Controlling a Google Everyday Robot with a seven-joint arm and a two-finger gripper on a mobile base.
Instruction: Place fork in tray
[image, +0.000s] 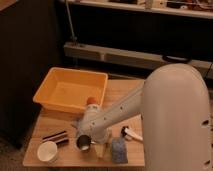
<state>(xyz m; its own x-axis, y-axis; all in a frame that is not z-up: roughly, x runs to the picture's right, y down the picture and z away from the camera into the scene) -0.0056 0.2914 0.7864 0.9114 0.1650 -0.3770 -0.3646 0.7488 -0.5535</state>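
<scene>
The slim silvery metal fork could not be picked out, and its place could not be told, as the end of the arm covered part of the table's front. The large, deep, yellow-orange plastic tray sat at the back left of the light wooden table. The gripper hung low over the table's front, before the tray's near right corner; whether it was apart or together could not be told. A small round metal cup stood right against it. Left of the cup lay a pair of dark sticks, and a small white round cup stood near the front left corner. Right of the gripper lay a white-handled tool with a black tip and a blue-grey spongy block. The bulky white arm filled the right side.
</scene>
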